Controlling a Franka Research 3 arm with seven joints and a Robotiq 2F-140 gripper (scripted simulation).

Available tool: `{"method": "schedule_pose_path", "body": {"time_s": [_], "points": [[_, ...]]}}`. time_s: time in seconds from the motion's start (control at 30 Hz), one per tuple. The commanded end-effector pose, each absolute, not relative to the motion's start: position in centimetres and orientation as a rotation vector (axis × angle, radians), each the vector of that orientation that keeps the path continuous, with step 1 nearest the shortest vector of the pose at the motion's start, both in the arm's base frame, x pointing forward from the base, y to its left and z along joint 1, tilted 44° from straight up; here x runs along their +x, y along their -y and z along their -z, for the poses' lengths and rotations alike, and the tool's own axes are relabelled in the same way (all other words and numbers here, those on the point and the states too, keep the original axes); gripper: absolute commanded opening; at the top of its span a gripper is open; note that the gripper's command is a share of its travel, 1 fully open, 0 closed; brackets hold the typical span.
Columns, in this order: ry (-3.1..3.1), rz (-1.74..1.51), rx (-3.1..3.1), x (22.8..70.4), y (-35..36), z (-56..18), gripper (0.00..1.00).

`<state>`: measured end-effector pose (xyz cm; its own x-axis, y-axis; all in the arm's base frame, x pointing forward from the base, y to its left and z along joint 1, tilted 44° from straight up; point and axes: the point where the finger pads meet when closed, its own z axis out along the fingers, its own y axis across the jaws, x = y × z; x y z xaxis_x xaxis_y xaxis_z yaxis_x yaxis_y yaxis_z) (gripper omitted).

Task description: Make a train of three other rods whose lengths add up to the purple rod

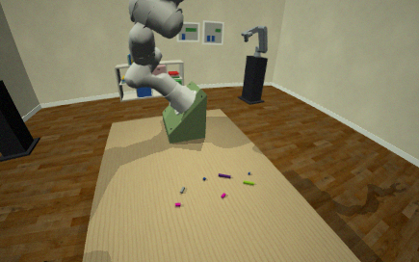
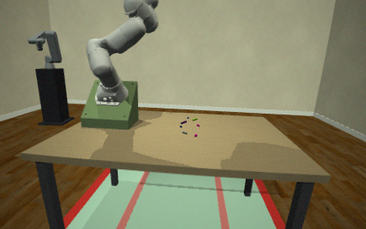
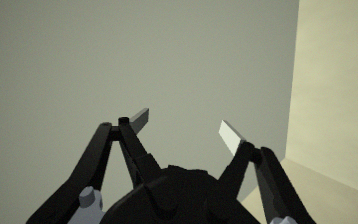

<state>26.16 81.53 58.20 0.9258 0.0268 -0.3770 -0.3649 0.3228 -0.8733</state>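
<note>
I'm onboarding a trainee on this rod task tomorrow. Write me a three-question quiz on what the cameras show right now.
1. True or false: the gripper holds a rod.
2. How many magenta rods lie on the table? A) one B) two C) three
3. Which rod lies nearest the purple rod, on the side away from the grey rod?

Key: 1. False, its fingers are open on nothing. 2. B. 3. The lime rod.
</note>
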Motion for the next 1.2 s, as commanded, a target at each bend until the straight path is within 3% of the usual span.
{"method": "schedule_pose_path", "body": {"time_s": [0.0,0.07,0.5,0.53,1.0,1.03,1.17], "points": [[-0.3,-0.254,-1.226,25.8,-81.7,-58.3,1.0],[-0.201,-0.177,-1.297,25.2,-82.7,-55.4,1.0],[-0.201,-0.177,-1.297,25.2,-82.7,-55.4,1.0],[-0.092,-0.096,-1.37,24.6,-83.6,-52.0,1.0],[-0.092,-0.096,-1.37,24.6,-83.6,-52.0,1.0],[0.028,-0.015,-1.443,24.3,-84.3,-48.2,1.0],[0.028,-0.015,-1.443,24.3,-84.3,-48.2,1.0]]}}
